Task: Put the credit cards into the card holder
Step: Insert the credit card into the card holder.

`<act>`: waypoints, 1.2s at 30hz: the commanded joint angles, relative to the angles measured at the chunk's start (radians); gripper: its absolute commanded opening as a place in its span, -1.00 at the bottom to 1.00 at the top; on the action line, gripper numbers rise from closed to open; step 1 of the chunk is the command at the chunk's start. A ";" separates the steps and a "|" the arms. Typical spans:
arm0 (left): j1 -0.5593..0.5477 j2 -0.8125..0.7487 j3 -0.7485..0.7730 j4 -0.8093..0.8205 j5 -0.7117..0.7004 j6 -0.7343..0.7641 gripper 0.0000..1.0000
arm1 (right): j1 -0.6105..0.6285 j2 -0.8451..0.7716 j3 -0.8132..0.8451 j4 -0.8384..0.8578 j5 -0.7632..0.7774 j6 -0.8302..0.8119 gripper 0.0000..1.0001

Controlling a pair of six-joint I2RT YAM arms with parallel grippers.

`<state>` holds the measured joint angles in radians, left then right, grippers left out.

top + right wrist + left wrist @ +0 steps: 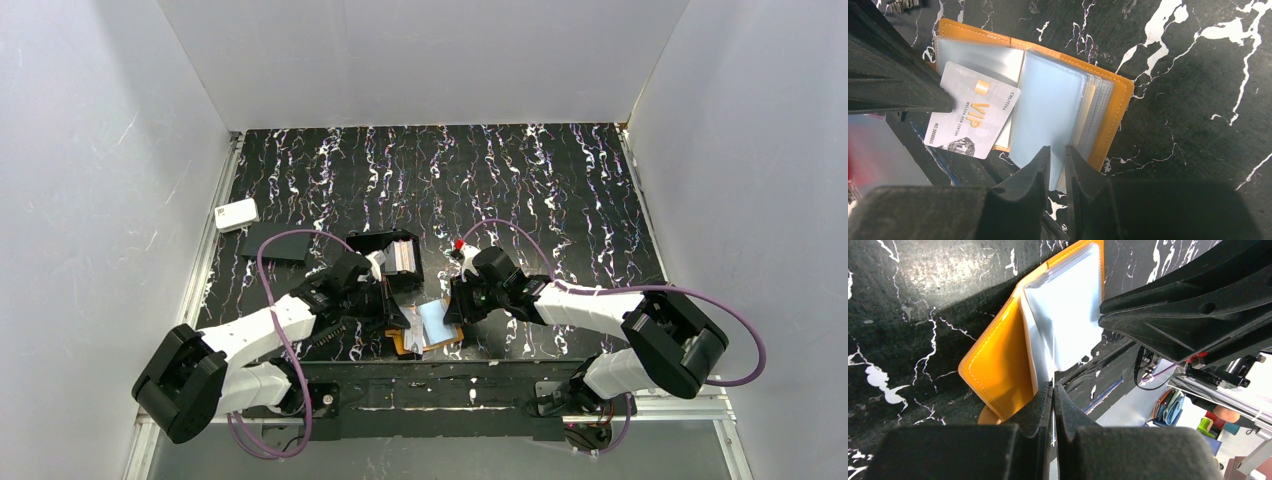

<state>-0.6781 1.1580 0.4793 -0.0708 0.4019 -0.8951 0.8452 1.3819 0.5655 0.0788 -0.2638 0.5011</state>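
Left gripper (1052, 386) is pinched tight on one silver card (973, 117): edge-on in its own view, face-up from the right wrist. Right gripper (1058, 151), narrowly parted, nips the clear leaves of the open holder (1048, 100), which lies at the near edge of the black marbled table (550, 180). White walls (420, 60) surround it. One tray (365, 242) holds stacked cards (403, 255); one white box (236, 214).

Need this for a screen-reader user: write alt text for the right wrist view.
An orange card holder lies open on a black marbled table, its clear pockets fanned out, with a silver VIP credit card tilted across one half. The right tool pinches the near edge of the pockets.
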 commanded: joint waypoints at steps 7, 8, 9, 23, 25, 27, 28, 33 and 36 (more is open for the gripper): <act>-0.004 0.041 -0.057 0.131 0.016 -0.031 -1.00 | -0.005 0.005 -0.001 -0.046 0.033 -0.017 -0.48; -0.004 0.039 -0.059 0.131 0.011 -0.031 -1.00 | -0.005 0.005 -0.003 -0.046 0.033 -0.016 -0.48; -0.004 0.033 -0.060 0.132 0.006 -0.032 -1.00 | -0.005 0.003 -0.004 -0.047 0.034 -0.016 -0.48; -0.002 0.016 -0.090 0.141 -0.048 -0.114 -1.00 | -0.005 -0.004 -0.019 -0.042 0.029 -0.005 -0.48; -0.002 0.010 -0.099 0.149 -0.052 -0.146 -1.00 | -0.005 -0.009 -0.024 -0.042 0.029 -0.004 -0.48; -0.002 0.007 -0.102 0.151 -0.058 -0.168 -1.00 | -0.005 -0.010 -0.029 -0.043 0.030 -0.003 -0.48; -0.001 0.003 -0.104 0.151 -0.064 -0.178 -1.00 | -0.005 -0.011 -0.031 -0.042 0.029 -0.003 -0.48; 0.001 -0.034 -0.132 0.151 -0.111 -0.208 -1.00 | -0.005 -0.019 -0.042 -0.041 0.027 -0.001 -0.48; 0.007 -0.040 -0.143 0.153 -0.128 -0.211 -1.00 | -0.005 -0.025 -0.046 -0.042 0.026 -0.001 -0.48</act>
<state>-0.6769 1.1427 0.3637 0.1024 0.3408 -1.0870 0.8452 1.3731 0.5541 0.0872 -0.2638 0.5106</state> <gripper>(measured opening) 0.009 0.262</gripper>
